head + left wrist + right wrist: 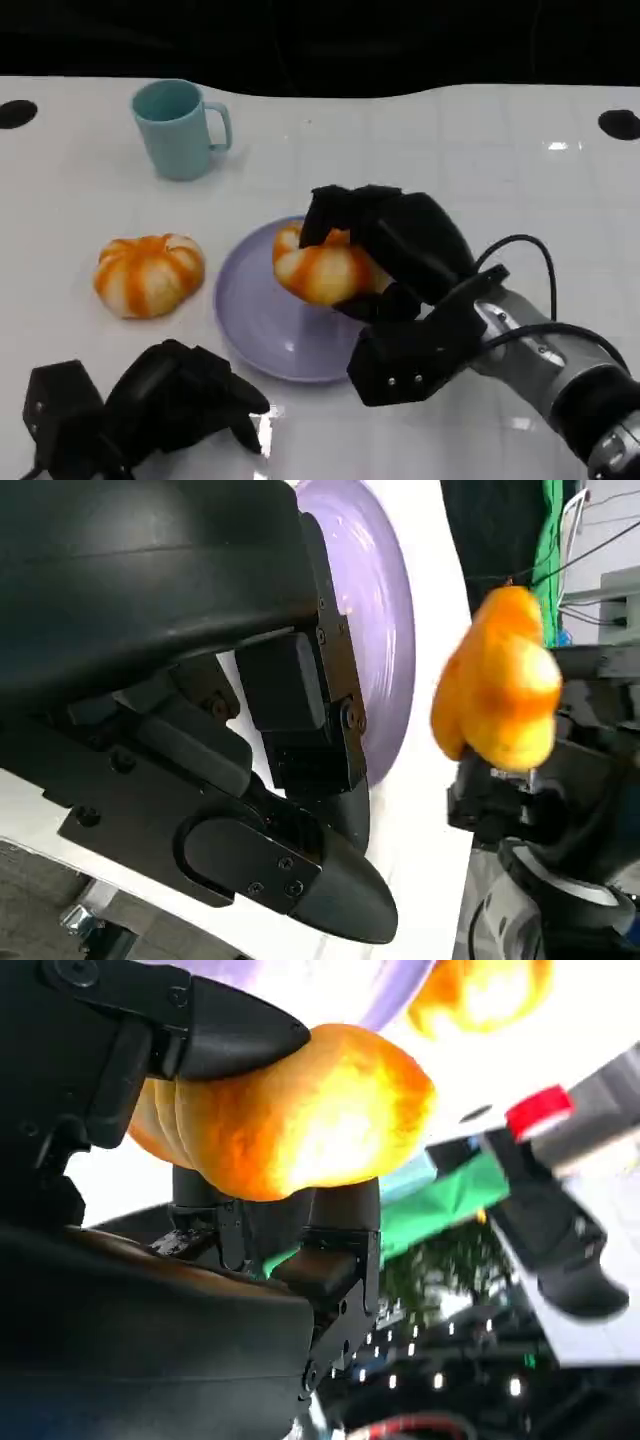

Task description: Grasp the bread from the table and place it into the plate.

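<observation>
My right hand (385, 262) is gripping a bread (322, 268) over the plate (250, 320), black fingers wrapping its top and its near side. The bread is a rounded, pumpkin-shaped bun, glossy orange along its ribs and paler cream in the grooves between them. The plate is a shallow lavender disc with a smooth, slightly shiny face, lying flat on the white counter (450, 150), whose glossy surface is reflecting light. I cannot tell from the head view whether the bread is touching the plate or hanging just above it. A second bread (149, 274) of the same ribbed shape and colouring is sitting on the counter just beside the plate's left edge, apart from both hands. A pale teal mug (180, 128), cylindrical with a loop handle, is standing upright well behind it. My left hand (175, 400) is resting low near the counter's front edge, fingers curled inward around nothing.

The right wrist view is showing the fingers (235, 1030) pressing into the bun's smooth crust from opposite sides, with the plate's rim and the other bread beyond. The left wrist view is showing the plate at a slant, its raised rim curving, and the held bread in profile beside it.
</observation>
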### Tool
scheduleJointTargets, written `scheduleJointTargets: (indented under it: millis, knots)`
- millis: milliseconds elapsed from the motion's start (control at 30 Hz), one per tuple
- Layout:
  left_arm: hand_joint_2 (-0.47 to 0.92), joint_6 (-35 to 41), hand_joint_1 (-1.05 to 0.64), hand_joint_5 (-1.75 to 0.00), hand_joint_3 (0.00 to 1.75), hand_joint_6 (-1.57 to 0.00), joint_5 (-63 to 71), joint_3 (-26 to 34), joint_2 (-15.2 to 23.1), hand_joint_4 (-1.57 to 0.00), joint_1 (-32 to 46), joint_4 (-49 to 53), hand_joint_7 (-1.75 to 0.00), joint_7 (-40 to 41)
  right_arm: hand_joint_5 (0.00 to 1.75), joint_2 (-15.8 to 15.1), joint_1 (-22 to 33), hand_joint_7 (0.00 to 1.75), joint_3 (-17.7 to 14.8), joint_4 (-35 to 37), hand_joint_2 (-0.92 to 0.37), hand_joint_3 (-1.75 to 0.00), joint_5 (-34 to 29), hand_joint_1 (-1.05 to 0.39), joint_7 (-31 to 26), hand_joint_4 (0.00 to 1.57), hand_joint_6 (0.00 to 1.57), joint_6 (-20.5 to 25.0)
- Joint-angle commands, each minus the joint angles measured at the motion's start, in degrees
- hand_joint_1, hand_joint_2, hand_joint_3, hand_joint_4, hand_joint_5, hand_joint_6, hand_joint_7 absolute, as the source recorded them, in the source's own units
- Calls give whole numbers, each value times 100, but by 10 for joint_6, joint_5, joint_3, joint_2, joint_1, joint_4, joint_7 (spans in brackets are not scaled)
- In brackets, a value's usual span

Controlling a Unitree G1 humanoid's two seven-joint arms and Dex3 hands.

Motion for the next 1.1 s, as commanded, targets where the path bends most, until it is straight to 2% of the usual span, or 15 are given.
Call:
scheduleJointTargets:
  millis: [33, 100, 167, 200, 233, 267, 300, 333, 367, 400, 433, 500, 700, 833, 1100]
  knots:
    - [84, 1, -105, -91, 0, -156, -7, 1, 5, -123, 10, -10, -4, -5, 175, 4, -16, 147, -3, 23, -23, -158, 25, -10, 50, 97, 89, -5]
    - [84, 2, -105, -91, 0, -156, -8, 2, 4, -123, 11, -11, -4, -6, 170, 5, -17, 124, -4, 29, -24, -148, 30, -14, 63, 90, 86, -7]
    - [84, 3, -105, -91, 0, -156, -8, 1, 4, -123, 11, -12, -4, -6, 169, -1, -16, 117, -2, 24, -25, -146, 32, -14, 87, 88, 87, 2]
    - [84, 1, -105, -91, 0, -156, -8, 1, 4, -123, 11, -12, -4, -6, 145, -6, -14, 99, -1, 17, -42, -112, 32, -27, 107, 70, 66, 10]
    - [84, 0, -105, -91, 0, -155, -7, 0, 4, -123, 12, -12, -4, -6, 125, -9, -12, 80, 0, 11, -68, -66, 33, -39, 121, 56, 53, 16]
    - [84, 0, -105, -91, 0, -155, -7, 0, 4, -123, 12, -13, -4, -5, 118, -11, -11, 72, -1, 6, -80, -44, 33, -43, 131, 51, 49, 21]
    - [84, -1, -105, -91, 0, -155, -6, 0, 5, -123, 12, -13, -4, -5, 114, -12, -9, 67, -2, 2, -87, -30, 33, -45, 135, 48, 47, 23]
    - [85, -1, -105, -91, 0, -155, -6, 0, 4, -123, 12, -13, -4, -5, 112, -12, -8, 66, -3, -1, -89, -26, 34, -46, 139, 47, 46, 25]
    - [85, -1, -105, -91, 0, -155, -5, -1, 4, -123, 11, -13, -4, -2, 111, -18, -6, 65, -2, -15, -91, -23, 33, -46, 157, 47, 45, 32]
    - [84, 0, -105, -91, 0, -156, -4, -1, 4, -124, 11, -13, -4, 0, 100, -24, -4, 55, -2, -27, -91, -28, 33, -60, 173, 26, 29, 39]
    - [84, 1, -105, -92, 0, -157, -3, -1, 4, -125, 11, -13, -4, 1, 92, -28, -1, 48, -1, -38, -92, -33, 33, -70, 186, 12, 17, 46]
    - [84, 1, -105, -92, 0, -157, -3, -1, 4, -125, 10, -13, -4, 1, 86, -34, 5, 42, -2, -58, -92, -37, 33, -78, 201, 3, 9, 55]
    - [85, 1, -105, -92, 0, -157, 1, -4, 6, -126, 11, -16, -5, 6, 72, -45, 21, 37, -4, -106, -92, -40, 39, -86, 245, 0, 3, 83]
    - [85, 1, -105, -92, 0, -157, 3, -5, 5, -126, 12, -20, -5, 10, 73, -60, 39, 37, -5, -141, -92, -39, 42, -87, 270, 0, 6, 90]
    - [85, 8, -105, -91, 0, -157, 1, -6, 4, -125, 13, -23, -5, 9, 76, -74, 74, 37, -16, -181, -92, -39, 55, -86, 273, 2, 10, 87]
